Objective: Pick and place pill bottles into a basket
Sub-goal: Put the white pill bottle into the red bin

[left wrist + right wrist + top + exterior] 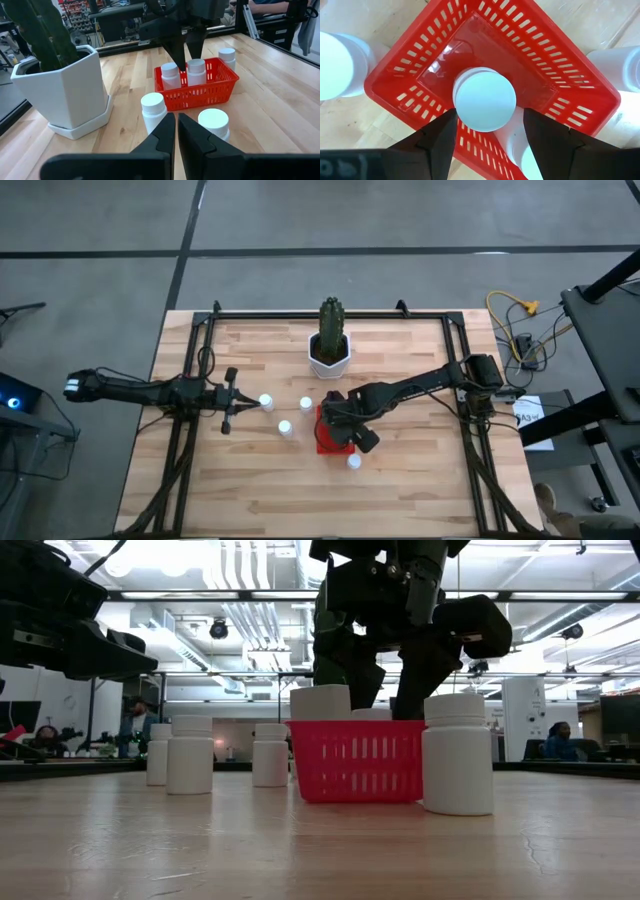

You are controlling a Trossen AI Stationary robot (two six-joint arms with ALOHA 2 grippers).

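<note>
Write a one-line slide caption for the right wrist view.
Right gripper poised directly above the bright red slotted plastic basket, fingers straddling a small white capped pill bottle standing inside.

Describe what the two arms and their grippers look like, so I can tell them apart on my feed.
Both arms are dark, slim and jointed, and look alike. The left arm has a pale band near its base end. The left gripper has two dark wedge-shaped fingers. The right gripper has broad, flat dark fingers. The right arm ends in a boxy black base with cables beside it.
</note>
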